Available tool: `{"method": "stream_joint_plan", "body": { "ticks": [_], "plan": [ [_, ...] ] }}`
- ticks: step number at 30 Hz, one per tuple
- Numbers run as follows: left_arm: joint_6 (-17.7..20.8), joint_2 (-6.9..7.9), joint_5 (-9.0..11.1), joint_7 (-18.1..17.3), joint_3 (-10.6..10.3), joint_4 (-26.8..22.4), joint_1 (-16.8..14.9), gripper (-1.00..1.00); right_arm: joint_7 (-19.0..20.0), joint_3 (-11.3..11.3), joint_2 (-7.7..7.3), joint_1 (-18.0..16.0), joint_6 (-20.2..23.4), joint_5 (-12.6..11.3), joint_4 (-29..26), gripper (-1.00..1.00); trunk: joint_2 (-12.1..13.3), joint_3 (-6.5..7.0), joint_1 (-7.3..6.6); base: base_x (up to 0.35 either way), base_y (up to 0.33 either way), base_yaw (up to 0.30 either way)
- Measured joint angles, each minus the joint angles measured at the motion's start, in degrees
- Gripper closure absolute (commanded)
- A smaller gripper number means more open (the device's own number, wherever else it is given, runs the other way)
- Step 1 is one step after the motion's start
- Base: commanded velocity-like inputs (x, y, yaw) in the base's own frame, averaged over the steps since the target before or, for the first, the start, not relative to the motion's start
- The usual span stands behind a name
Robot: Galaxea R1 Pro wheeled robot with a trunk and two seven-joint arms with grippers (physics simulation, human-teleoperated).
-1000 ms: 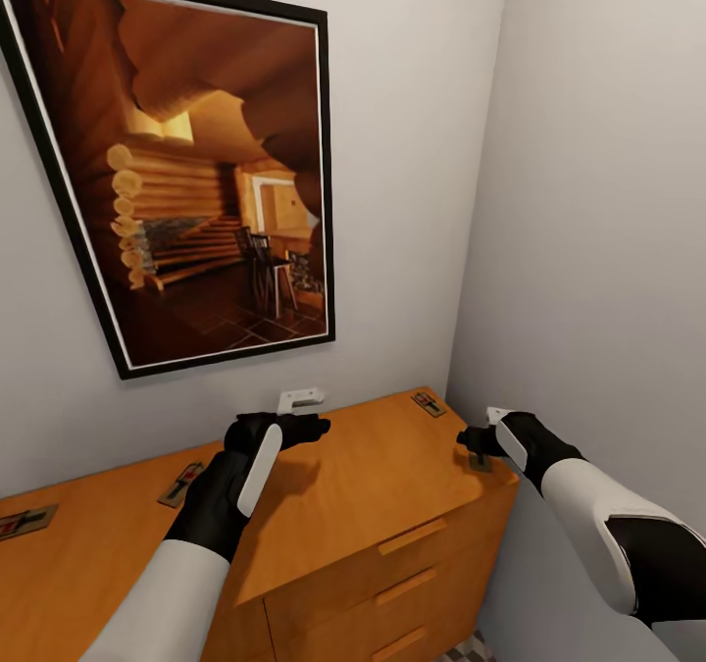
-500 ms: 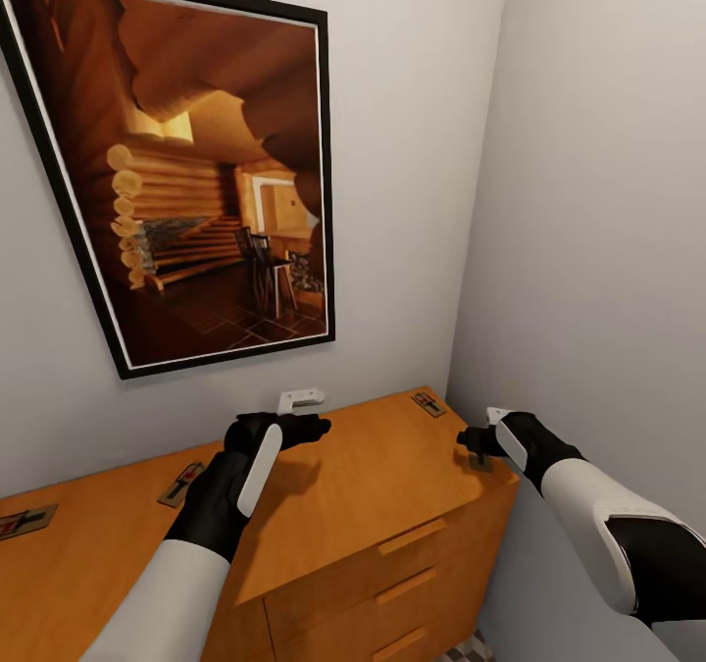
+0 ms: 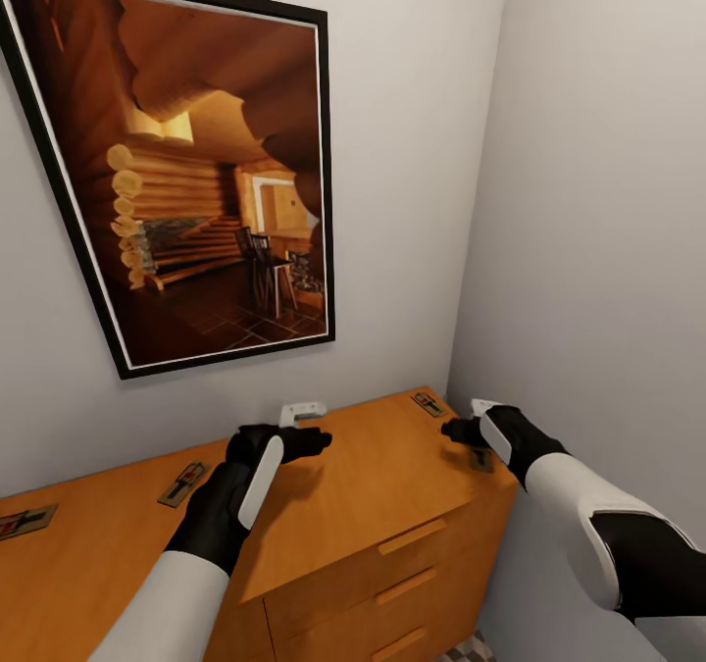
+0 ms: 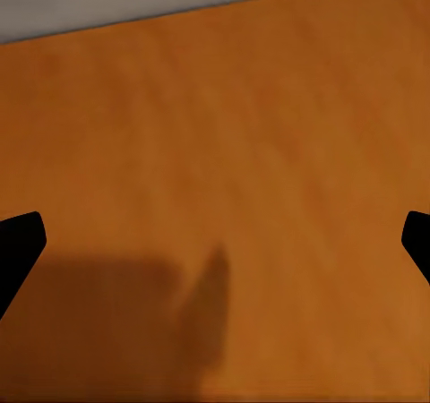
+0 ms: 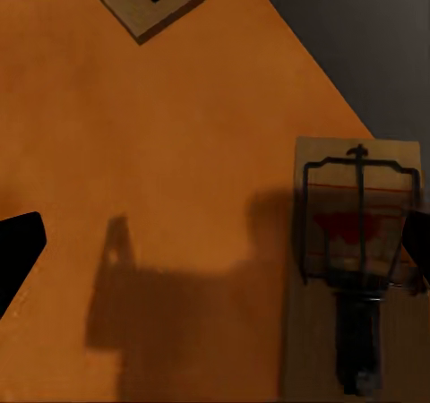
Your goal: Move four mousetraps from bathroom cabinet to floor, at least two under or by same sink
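Low, wide orange-brown wooden cabinet point(image 3: 363, 485) w/ flat top and plain drawer fronts fills the lower half of the head view, set into a corner of pale grey walls; large black-framed picture of a log-cabin interior point(image 3: 186, 172) hangs above it at 11 o'clock. Four small flat brown wooden mousetraps w/ dark wire parts lie on the cabinet top: one at the far right back corner point(image 3: 428, 403), one at the right front edge point(image 3: 480, 460) just under the right gripper, one left of centre point(image 3: 181, 483), one at the far left edge of view point(image 3: 22, 522). Left gripper point(image 3: 312, 439) hovers over bare wood near the back wall, at 12 o'clock from the cabinet's middle; left wrist view shows its black fingertips point(image 4: 20, 246) wide apart, nothing between. Right gripper point(image 3: 453, 432) hovers above the right-edge trap; right wrist view shows that trap point(image 5: 356, 269) off to one side, by one fingertip point(image 5: 18, 251) pair's far member, jaws spread, not gripping. Small white piece just behind the left gripper is part of the robot's own hand.
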Motion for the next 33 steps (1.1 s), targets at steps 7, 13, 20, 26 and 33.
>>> {"method": "stream_joint_plan", "body": {
  "ticks": [7,13,20,26,33],
  "plan": [
    [0.13,0.0,0.13,0.0,-0.03,0.62,0.18,-1.0,0.77,0.07,1.34,-0.44,-2.26,0.64,1.77,-1.0,0.0,0.0,0.0,0.0,0.0,0.0],
    [0.15,0.0,0.15,0.0,0.0,0.7,0.23,-1.0,0.53,0.12,1.35,-0.49,-3.08,0.8,1.9,-1.0,0.0,0.0,0.0,0.0,0.0,0.0],
    [0.15,0.0,0.15,0.0,0.0,0.76,0.27,-1.0,0.33,0.18,1.31,-0.5,-2.81,0.9,1.9,-1.0,0.0,0.0,0.0,0.0,0.0,0.0],
    [0.15,0.0,0.15,0.0,-0.01,0.79,0.27,-1.0,0.21,0.21,1.3,-0.5,-2.56,0.92,1.9,-1.0,0.0,0.0,0.0,0.0,0.0,0.0],
    [0.15,0.0,0.16,0.0,0.0,0.81,0.28,-1.0,-1.61,0.19,1.15,-0.51,-2.44,1.0,1.95,-1.0,0.0,0.0,0.0,0.0,0.0,0.0]
  ]
}}
